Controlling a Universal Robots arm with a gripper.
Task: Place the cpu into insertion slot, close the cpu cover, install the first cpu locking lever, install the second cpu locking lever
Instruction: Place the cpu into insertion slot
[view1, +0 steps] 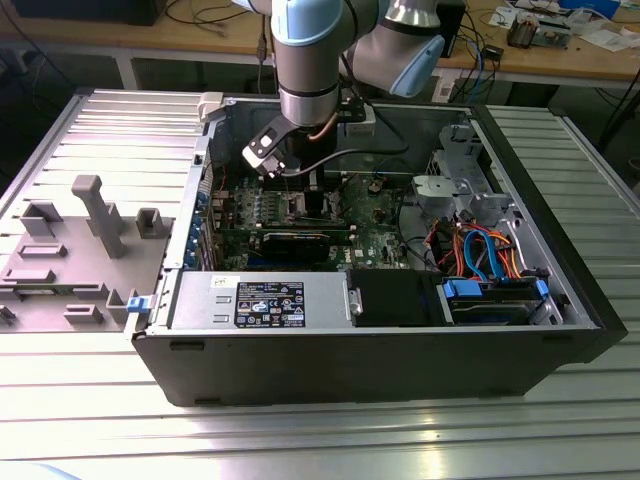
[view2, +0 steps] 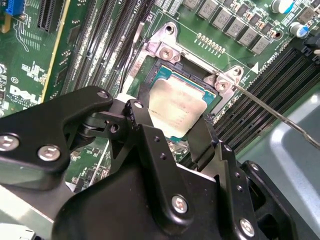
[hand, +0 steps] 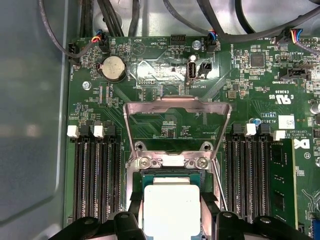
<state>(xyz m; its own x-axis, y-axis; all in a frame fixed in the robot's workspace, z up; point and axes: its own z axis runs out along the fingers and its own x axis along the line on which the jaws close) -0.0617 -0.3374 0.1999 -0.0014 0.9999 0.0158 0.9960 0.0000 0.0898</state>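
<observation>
Hand (view2: 167, 120) closed on the cpu (hand: 171, 210) by two opposite edges, cpu held over the insertion slot (view2: 192, 77), cpu cover (hand: 177, 103) raised open over green motherboard (hand: 260, 85)

The arm (view1: 310, 60) has silver-grey links with blue joint caps. Above the gripper (view2: 167, 125), a black cable (view1: 375, 152) loops beside a white-and-black wrist block (view1: 262, 150). The gripper is matt black, its plates studded with silver screws.
</observation>
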